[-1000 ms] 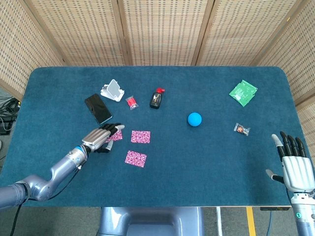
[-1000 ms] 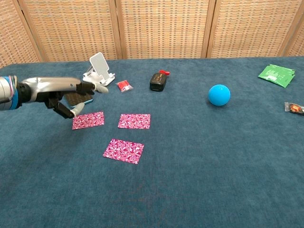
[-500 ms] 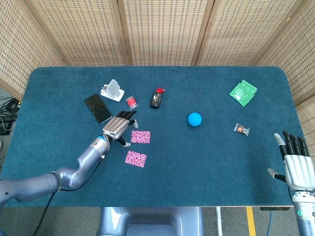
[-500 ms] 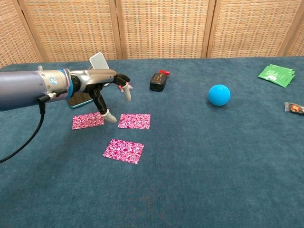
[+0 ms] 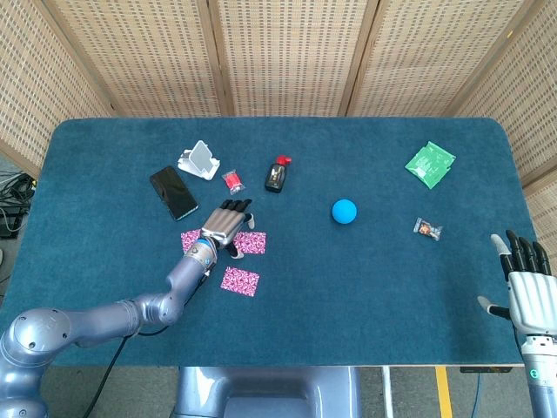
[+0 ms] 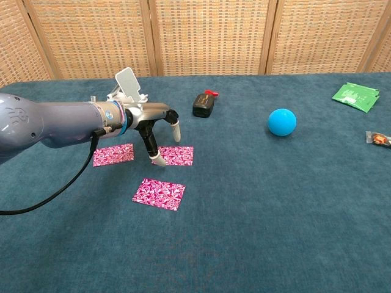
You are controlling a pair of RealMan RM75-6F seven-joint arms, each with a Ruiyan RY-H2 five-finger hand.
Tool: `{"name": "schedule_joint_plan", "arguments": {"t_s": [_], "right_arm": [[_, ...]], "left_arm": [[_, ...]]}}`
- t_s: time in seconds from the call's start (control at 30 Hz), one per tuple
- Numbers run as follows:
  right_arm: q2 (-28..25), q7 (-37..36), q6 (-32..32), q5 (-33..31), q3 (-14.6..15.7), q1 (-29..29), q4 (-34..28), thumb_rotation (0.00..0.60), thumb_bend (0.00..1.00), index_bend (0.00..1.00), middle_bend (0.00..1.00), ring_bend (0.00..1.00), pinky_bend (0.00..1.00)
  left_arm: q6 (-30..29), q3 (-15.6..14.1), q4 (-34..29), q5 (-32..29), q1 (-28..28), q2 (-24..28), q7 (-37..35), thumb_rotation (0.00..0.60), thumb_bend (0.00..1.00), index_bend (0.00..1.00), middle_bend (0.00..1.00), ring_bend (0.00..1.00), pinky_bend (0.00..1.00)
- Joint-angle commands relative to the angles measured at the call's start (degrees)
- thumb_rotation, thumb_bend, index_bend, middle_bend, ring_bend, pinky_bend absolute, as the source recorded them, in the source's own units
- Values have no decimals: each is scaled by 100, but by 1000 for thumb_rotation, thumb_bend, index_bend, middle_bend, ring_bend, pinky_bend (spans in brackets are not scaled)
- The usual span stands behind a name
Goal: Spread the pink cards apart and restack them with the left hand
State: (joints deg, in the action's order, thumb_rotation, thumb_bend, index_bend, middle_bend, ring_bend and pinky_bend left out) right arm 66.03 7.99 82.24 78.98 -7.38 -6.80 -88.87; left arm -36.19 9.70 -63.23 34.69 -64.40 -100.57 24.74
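Three pink patterned cards lie apart on the blue table. One card (image 6: 113,154) is at the left, a second card (image 6: 176,155) is in the middle, and a third card (image 6: 159,193) lies nearer the front. My left hand (image 6: 156,125) is down at the middle card's left end, fingers spread and pointing down, thumb tip at the card's edge, holding nothing. In the head view the left hand (image 5: 225,225) partly covers the middle card (image 5: 253,243), with the left card (image 5: 190,238) and front card (image 5: 239,280) showing. My right hand (image 5: 526,292) is held open at the table's near right corner.
A black phone (image 5: 173,192), a white phone stand (image 5: 199,160), a small red packet (image 5: 232,180) and a black-and-red object (image 5: 277,174) lie behind the cards. A blue ball (image 5: 344,211), a green packet (image 5: 430,164) and a small wrapped sweet (image 5: 427,229) are to the right.
My left hand has moved rightward from over the left card to the middle card, uncovering the left card. The cards have not shifted. The right hand has barely moved.
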Motion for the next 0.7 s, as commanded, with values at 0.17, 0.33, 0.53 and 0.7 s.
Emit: {"name": "schedule_joint_plan", "arguments": {"t_s": [0.17,0.33,0.53,0.7], "right_arm": [[5,-7,-20,-18,-1,-11,17,600,0,0,0,0,0],[8,-19,-34,-32,-4,-18,30,600,0,0,0,0,0],[3,-30,-42,-55,-9,-19,38,600,0,0,0,0,0],[5,-37,-57,-57,-5,-27,43,600,0,0,0,0,0]], "left_arm": [[51,-40,120,-150,-73,-93,68,600,162,349,0,0,0],[129,-42,244,-274,-164,-150,122,600,181,349,0,0,0],[154,-92,284,-364,-207,-192,172,600,201,349,0,0,0],[136,-129,318,-398,-200,-219,178,600,201,386,0,0,0]]}}
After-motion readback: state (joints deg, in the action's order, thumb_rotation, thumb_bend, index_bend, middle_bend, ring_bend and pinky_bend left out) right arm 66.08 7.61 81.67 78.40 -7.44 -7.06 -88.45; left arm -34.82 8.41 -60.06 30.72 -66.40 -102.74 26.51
